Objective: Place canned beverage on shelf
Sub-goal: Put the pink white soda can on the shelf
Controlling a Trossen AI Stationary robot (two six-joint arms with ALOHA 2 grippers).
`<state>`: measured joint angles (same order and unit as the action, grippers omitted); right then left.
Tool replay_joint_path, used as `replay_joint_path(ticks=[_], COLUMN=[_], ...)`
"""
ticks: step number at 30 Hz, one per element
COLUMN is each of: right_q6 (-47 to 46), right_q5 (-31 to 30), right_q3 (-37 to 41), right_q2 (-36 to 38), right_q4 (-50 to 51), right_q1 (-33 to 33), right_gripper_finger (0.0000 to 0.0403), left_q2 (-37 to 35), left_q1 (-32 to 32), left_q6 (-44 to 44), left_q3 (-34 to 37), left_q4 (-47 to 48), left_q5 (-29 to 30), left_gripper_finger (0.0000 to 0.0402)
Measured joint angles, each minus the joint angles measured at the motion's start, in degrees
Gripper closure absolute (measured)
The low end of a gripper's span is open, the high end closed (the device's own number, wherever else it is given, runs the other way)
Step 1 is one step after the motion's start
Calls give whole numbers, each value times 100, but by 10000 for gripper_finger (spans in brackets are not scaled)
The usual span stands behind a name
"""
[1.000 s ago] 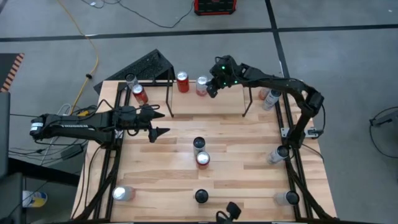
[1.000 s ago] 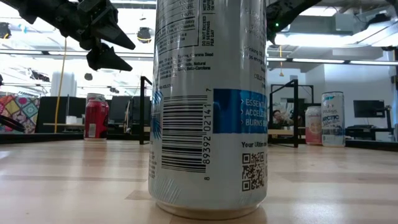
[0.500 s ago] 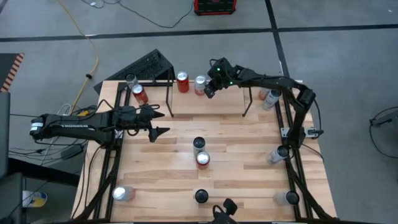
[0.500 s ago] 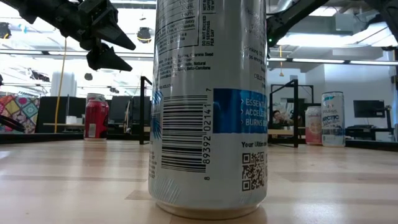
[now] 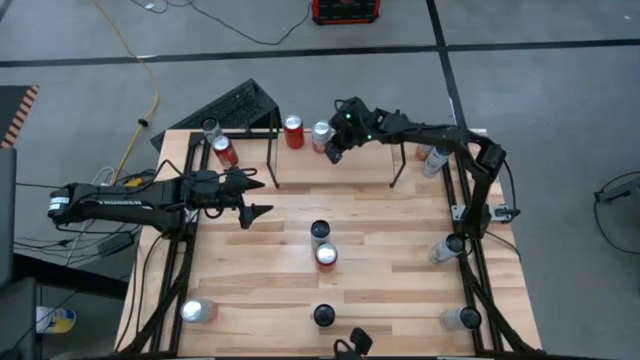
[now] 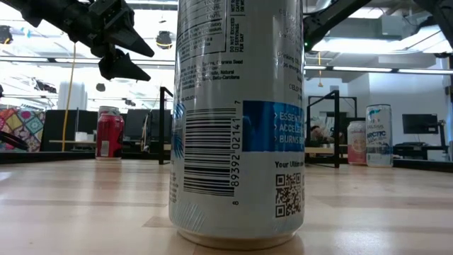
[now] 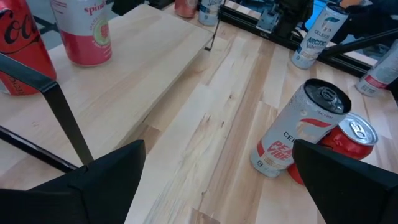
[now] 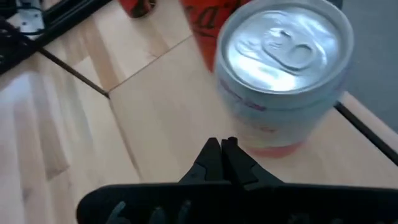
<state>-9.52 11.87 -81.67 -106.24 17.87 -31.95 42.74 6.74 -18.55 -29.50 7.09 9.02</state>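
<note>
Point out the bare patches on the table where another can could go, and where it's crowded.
Free: the wide strip between the left gripper and the right rail, ahead of the centre can pair; also the near corners' gaps. Crowded: the shelf's left end, where red can, pink can and the shut right gripper cluster.

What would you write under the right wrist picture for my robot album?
The shut right gripper sits beside a pink-and-white can standing on the shelf.
</note>
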Motion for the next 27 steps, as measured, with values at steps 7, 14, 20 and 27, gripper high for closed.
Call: replay_joint_path(ticks=[7, 14, 20, 27], right_q6=[-71, -135, -207, -92], right_q5=[-164, -322, -318, -160], right_q3=[0, 0, 0, 0], right_q2=[0, 0, 2, 2], right_q4=[-410, -653, -829, -692], right_q1=[130, 46, -50, -38], right_gripper_finger=[403, 403, 403, 403], left_q2=[1, 2, 0, 2], left_q1=[0, 0, -1, 0], left_q6=[-10, -46, -56, -57], left_q3=[0, 0, 0, 0], left_q4=[-2, -2, -2, -2], left_q5=[0, 0, -2, -2], left_gripper_finger=[9, 9, 9, 9])
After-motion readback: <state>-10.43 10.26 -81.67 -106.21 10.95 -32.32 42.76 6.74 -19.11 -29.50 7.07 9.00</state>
